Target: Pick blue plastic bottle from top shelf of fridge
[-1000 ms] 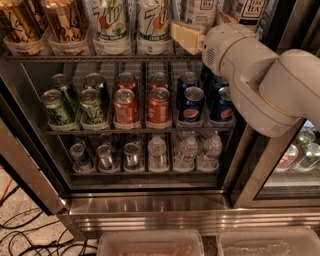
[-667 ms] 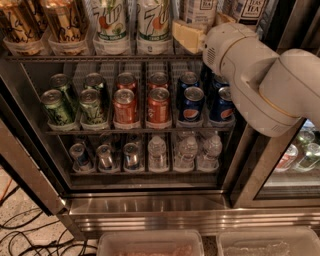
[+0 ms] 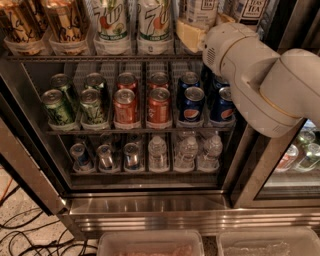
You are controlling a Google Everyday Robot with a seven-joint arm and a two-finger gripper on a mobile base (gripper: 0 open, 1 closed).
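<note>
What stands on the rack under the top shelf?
Green cans at left, red cans in the middle, blue cans at right. The arm partly hides those. The gripper is above, at the top shelf by the blue plastic bottle.

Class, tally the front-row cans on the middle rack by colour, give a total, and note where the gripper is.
Green cans: 2
Red cans: 2
Blue cans: 2
Total: 6
Gripper: up at the top shelf, toward its right side.
</note>
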